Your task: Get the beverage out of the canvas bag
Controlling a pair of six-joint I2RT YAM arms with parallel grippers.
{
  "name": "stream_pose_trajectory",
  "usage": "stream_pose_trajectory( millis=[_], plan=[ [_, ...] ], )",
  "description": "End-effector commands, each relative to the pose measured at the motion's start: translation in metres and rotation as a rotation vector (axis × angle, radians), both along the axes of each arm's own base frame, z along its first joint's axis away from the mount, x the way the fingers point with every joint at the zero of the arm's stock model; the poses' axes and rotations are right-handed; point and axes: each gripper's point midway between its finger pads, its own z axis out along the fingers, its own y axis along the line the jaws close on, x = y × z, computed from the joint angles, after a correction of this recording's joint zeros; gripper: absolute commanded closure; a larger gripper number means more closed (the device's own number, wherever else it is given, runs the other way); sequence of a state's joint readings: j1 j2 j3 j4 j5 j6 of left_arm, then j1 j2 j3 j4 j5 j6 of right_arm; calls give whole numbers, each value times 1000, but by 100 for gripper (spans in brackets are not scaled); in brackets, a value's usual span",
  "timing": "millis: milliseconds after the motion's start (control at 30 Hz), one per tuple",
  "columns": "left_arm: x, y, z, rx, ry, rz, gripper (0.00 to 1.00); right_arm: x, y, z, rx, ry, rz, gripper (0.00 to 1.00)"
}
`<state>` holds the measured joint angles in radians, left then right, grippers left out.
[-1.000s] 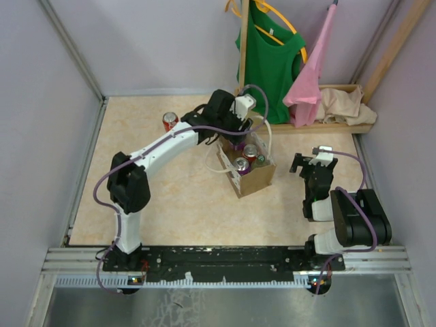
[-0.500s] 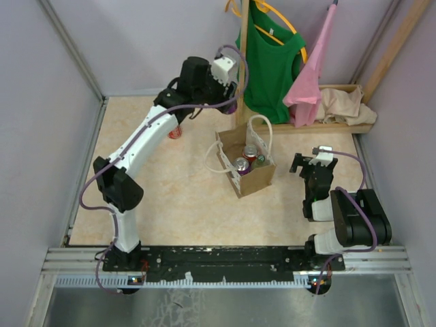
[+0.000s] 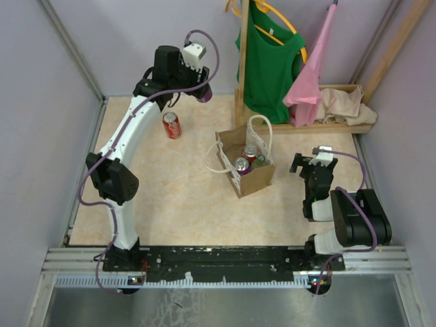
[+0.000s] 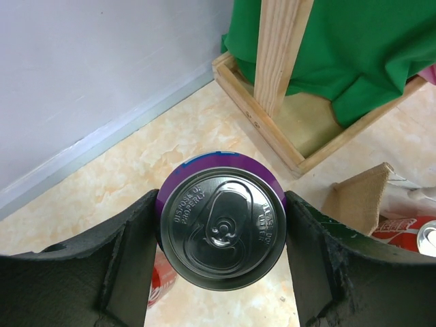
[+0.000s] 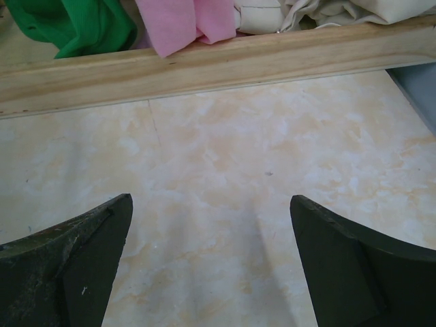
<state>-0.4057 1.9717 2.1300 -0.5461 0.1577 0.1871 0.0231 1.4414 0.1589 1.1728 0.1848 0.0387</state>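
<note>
The tan canvas bag (image 3: 246, 163) with white rope handles stands mid-table; its corner shows in the left wrist view (image 4: 361, 201). Two cans remain inside it, a red one (image 3: 250, 152) and a purple one (image 3: 241, 164), and a green bottle (image 3: 260, 161). My left gripper (image 3: 201, 93) is shut on a purple can (image 4: 221, 219) and holds it in the air at the back left, well clear of the bag. A red can (image 3: 171, 125) stands on the table below it. My right gripper (image 3: 313, 162) is open and empty, right of the bag.
A wooden rack (image 3: 242, 61) with a green shirt (image 3: 271, 61) and a pink cloth (image 3: 312, 82) stands at the back right, a beige cloth heap (image 3: 346, 103) on its base. Grey walls enclose the table.
My left gripper has lifted the purple can out of the bag and carried it up and to the back left. The right arm has not moved.
</note>
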Motion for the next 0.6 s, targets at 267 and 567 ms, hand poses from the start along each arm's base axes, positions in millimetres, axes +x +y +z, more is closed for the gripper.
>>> stream_pose_trajectory(
  millis=[267, 567],
  plan=[
    [38, 8, -38, -36, 42, -1, 100, 8, 0, 18, 10, -65, -3, 1],
    [33, 16, -46, -44, 56, 9, 100, 8, 0, 18, 10, -65, -3, 1]
  ],
)
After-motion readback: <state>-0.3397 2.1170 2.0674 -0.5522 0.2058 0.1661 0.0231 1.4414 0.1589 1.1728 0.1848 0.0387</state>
